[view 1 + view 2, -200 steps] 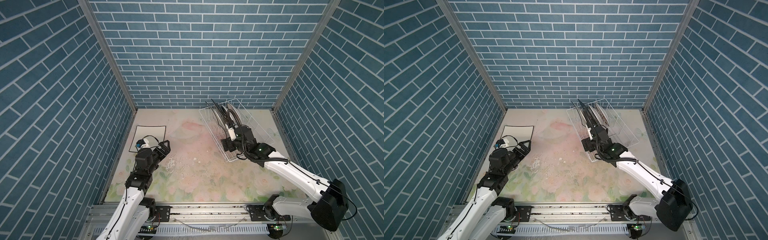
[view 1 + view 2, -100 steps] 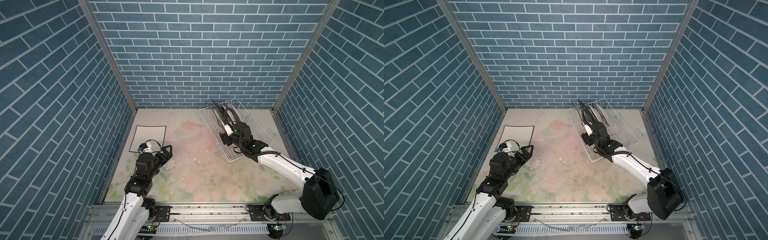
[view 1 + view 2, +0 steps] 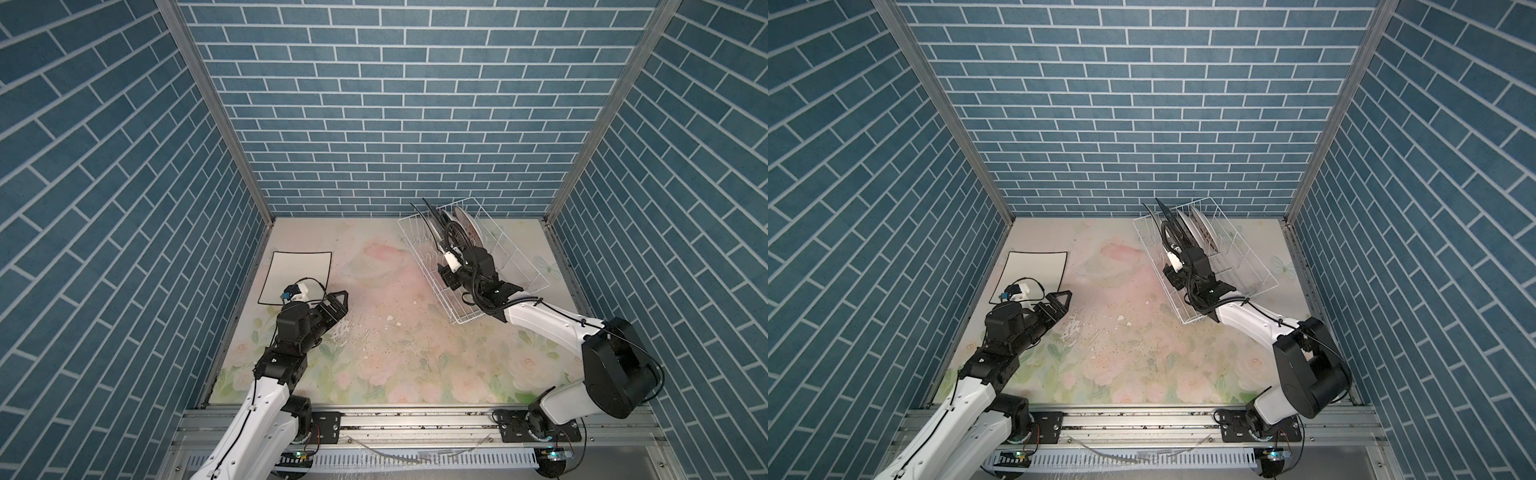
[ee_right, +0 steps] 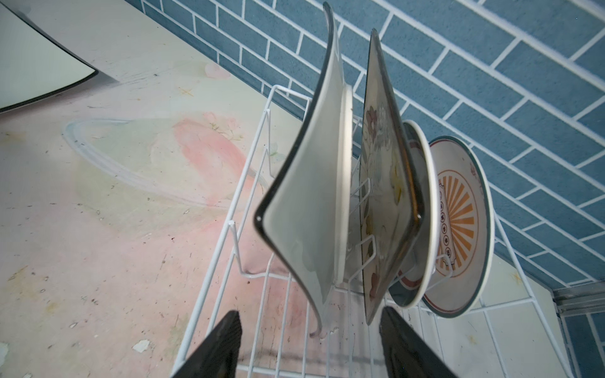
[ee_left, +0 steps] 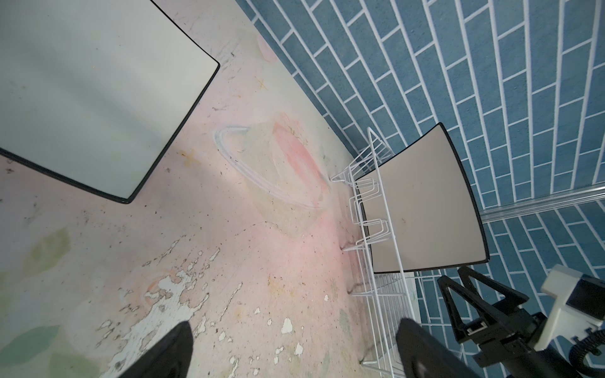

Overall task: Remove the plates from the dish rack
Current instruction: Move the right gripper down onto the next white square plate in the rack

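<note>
- The white wire dish rack [image 3: 519, 257] [image 3: 1254, 266] stands on the worn, flower-printed table [image 3: 395, 353], at its far right, near the blue brick-patterned back wall [image 3: 395, 124] and askew to it.
- Four plates stand on edge between the prongs at the rack's far end. In order they are a white square plate with a black rim [image 4: 307, 203], a cream square plate with painted flowers [image 4: 383, 183], a round white plate [image 4: 429, 212] and a round plate with an orange sunburst centre [image 4: 458, 216].
- A flat white square plate [image 3: 297, 274] [image 3: 1034, 270], also black-rimmed, lies on the table at the far left, well apart from the rack.
- The right gripper [image 4: 314, 347] reaches into the rack. Its jaws stand apart, with the lower corners of both square plates between them, and neither plate is clamped. One jaw is just beside the flowered plate's corner; whether it touches cannot be told.
- The left gripper [image 3: 336, 301] [image 5: 294, 353] hovers over the table just beside the flat plate, its jaws wide apart and empty.
</note>
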